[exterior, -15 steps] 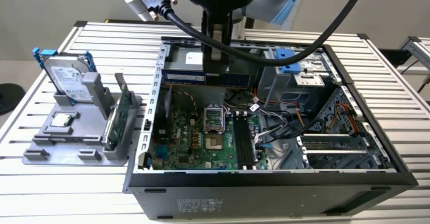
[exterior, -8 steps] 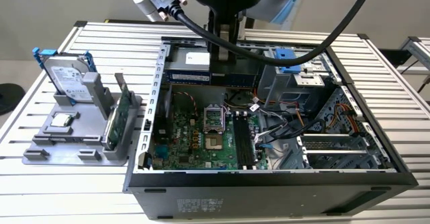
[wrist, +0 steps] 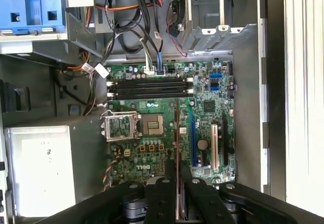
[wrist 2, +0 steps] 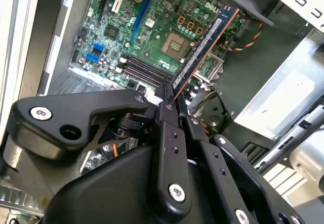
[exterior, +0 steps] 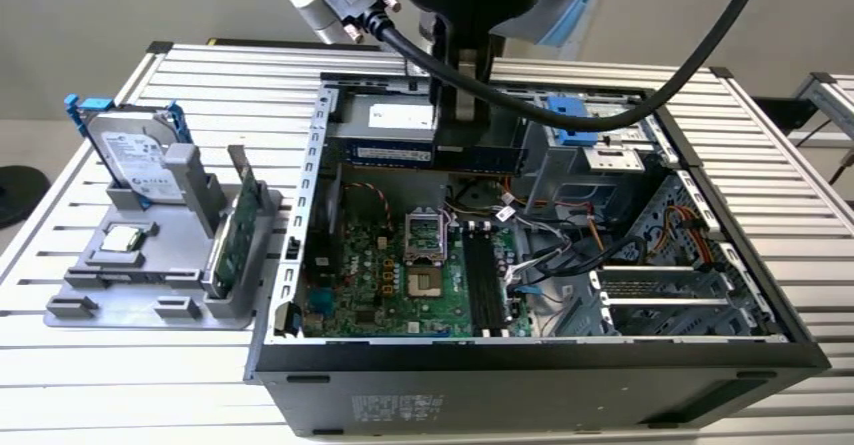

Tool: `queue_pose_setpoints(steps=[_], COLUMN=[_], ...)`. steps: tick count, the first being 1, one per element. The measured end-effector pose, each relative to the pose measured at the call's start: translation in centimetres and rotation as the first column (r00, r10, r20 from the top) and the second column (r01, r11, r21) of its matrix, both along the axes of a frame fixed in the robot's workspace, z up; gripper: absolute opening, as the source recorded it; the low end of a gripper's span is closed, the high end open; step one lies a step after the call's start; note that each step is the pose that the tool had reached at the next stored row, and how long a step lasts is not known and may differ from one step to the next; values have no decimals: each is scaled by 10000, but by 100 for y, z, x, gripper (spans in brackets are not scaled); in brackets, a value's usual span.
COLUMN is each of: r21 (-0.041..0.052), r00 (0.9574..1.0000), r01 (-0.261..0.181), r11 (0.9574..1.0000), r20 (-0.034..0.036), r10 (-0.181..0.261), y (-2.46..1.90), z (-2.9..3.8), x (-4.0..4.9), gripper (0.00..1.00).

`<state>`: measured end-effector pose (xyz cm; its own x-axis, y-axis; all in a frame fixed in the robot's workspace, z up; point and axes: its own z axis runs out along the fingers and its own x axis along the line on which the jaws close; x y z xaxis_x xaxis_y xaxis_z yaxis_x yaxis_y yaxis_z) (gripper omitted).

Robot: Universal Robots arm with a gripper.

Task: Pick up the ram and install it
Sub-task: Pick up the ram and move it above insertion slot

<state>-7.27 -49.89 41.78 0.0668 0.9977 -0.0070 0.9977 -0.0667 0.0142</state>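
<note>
An open computer case (exterior: 287,265) lies on a slatted table, with the gripper (exterior: 461,135) hanging over it at about 12 o'clock from the motherboard in the exterior view. Its fingers (wrist 2: 167,110) are narrowed near the middle of the ram (exterior: 394,155), pinching the thin board. The ram is in the air, well above the black memory slots (exterior: 483,283), which lie at about 4 o'clock from the processor socket (exterior: 423,240). The stick appears to run crosswise to the slots, so doing this step well likely means turning it parallel, keeping it level, centring it over one empty slot and pressing evenly. The ram is long, narrow and thin, a dark board with a blue edge, dark chips and a contact edge.
</note>
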Motion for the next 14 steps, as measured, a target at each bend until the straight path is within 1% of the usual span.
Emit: queue_pose_setpoints(steps=[9,14], r21=[-1,-1], r00=[10000,10000], r01=[0,0], r11=[10000,10000], r20=[0,-2], r10=[0,0], y=[2,3], z=[0,0], x=[153,214], gripper=[0,0])
